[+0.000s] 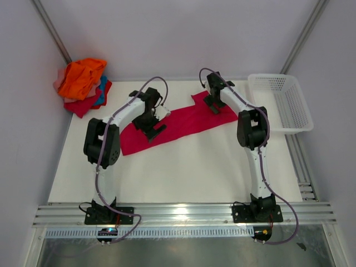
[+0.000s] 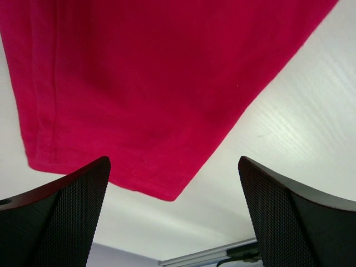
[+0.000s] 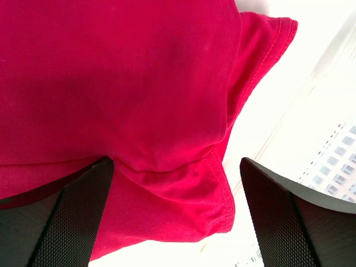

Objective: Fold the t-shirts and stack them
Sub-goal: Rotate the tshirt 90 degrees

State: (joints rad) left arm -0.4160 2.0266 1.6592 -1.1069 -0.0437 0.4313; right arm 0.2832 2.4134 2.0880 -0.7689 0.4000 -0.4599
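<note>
while a crimson t-shirt [image 1: 186,122] lies stretched in a long band across the white tabletop [image 1: 183,172], the left pincer [image 1: 153,131] hovers over its near-left end and the right pincer [image 1: 213,107] over its far-right end, both spread wide (pinching nothing). other t-shirts [image 1: 82,83] sit heaped in the far-left corner; a white mesh basket [image 1: 281,105] stands at the right.

Crimson shirt [image 1: 183,123] partly hidden under left arm [image 1: 119,114] and right arm [image 1: 236,100], cropped in both wrist views; pile [image 1: 83,105] mostly buried under orange shirt [image 1: 82,77].
</note>
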